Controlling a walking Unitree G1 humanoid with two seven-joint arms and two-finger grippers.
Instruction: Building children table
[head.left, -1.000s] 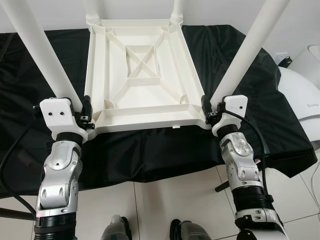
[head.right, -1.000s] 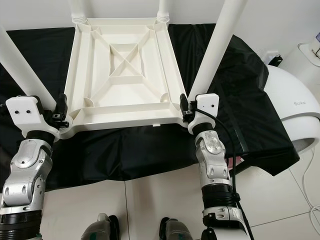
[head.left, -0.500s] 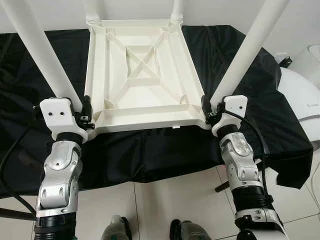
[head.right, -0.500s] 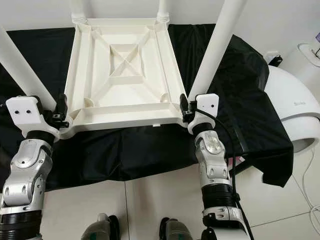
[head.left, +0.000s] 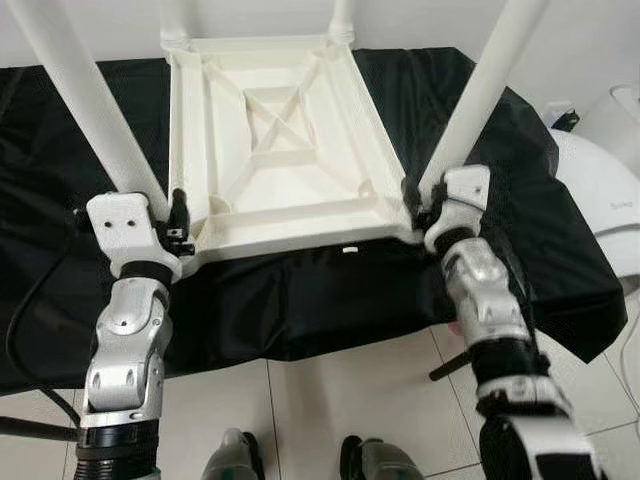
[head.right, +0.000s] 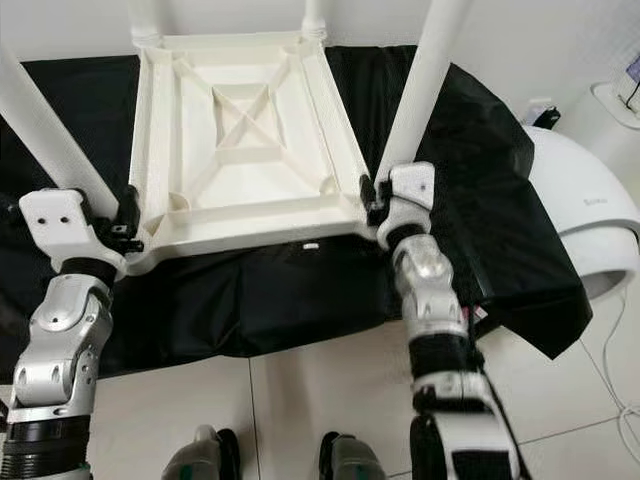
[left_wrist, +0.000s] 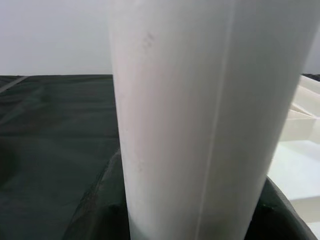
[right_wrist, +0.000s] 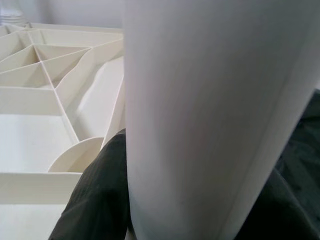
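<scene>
On the black cloth lies the white table, upside down with its legs up. The left gripper has its jaws closed around the near left leg. The right gripper has its jaws closed around the near right leg.

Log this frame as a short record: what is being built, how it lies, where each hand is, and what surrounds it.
object: white plastic children's table, upside down, ribbed underside facing up
support: black cloth spread under it
legs: four white legs standing up from the corners
left hand: closed around near-left leg at its base
right hand: closed around near-right leg at its base
nearby: white rounded appliance to the robot's right; tiled floor below
</scene>
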